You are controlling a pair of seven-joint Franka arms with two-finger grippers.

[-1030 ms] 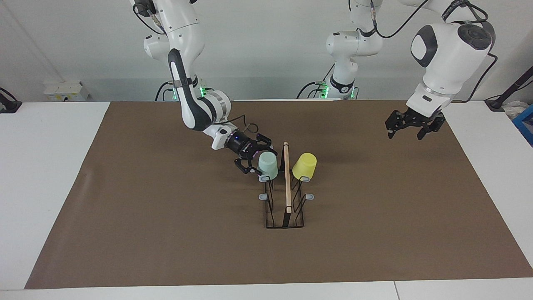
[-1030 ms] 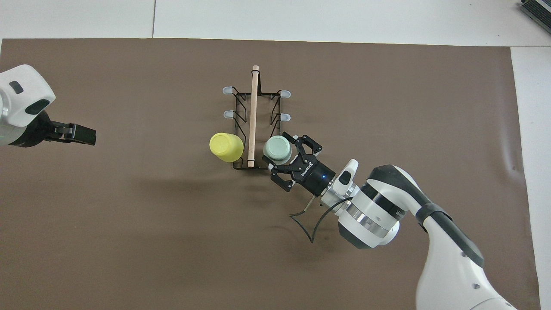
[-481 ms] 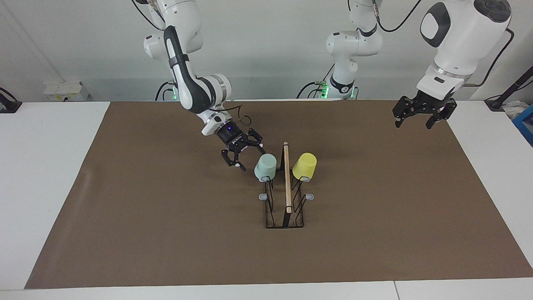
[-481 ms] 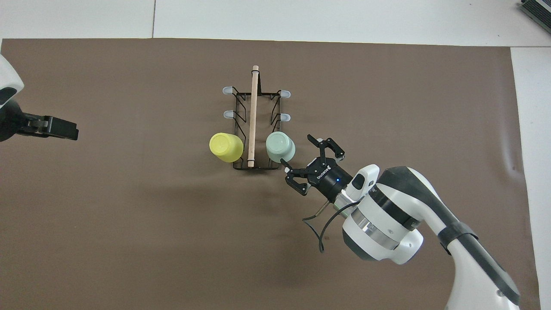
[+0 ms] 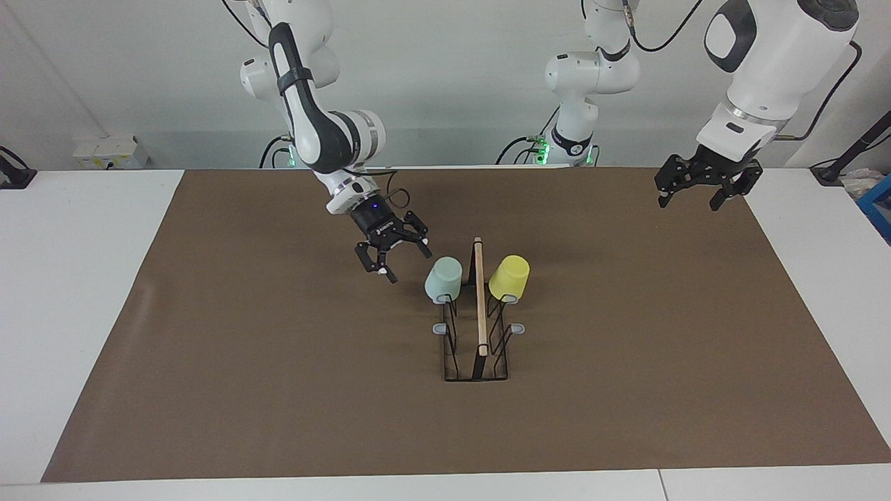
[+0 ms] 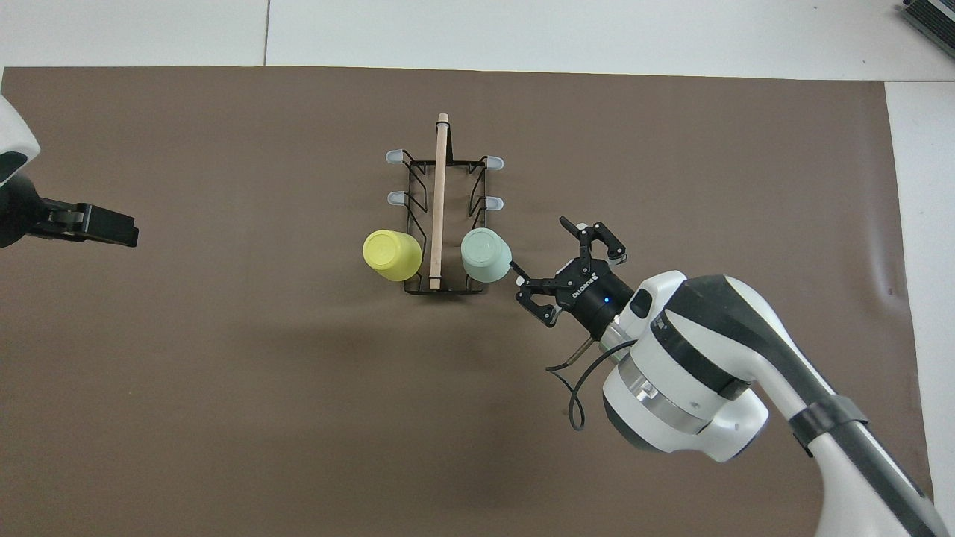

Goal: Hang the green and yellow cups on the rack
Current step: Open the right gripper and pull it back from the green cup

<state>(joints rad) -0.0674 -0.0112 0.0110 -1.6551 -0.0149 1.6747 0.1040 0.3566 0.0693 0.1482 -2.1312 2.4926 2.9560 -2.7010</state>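
Note:
The black wire rack (image 5: 479,306) (image 6: 439,194) with its wooden top bar stands mid-table. Upside down on the two prongs nearest the robots hang the mint green cup (image 5: 444,278) (image 6: 485,256), on the right arm's side of the bar, and the yellow cup (image 5: 509,277) (image 6: 392,255), on the left arm's side. My right gripper (image 5: 405,265) (image 6: 539,250) hovers open and empty just beside the green cup, not touching it. My left gripper (image 5: 688,204) (image 6: 123,230) hangs open and empty, high over the mat toward the left arm's end.
A brown mat (image 5: 243,362) covers most of the white table. Other prongs of the rack, tipped with grey caps (image 5: 439,328) (image 6: 394,156), carry nothing. A blue box (image 5: 878,205) sits at the table's edge past the left arm's end.
The right gripper has drawn back from around the green cup toward the right arm's end, leaving the cup on its prong. The left gripper has risen.

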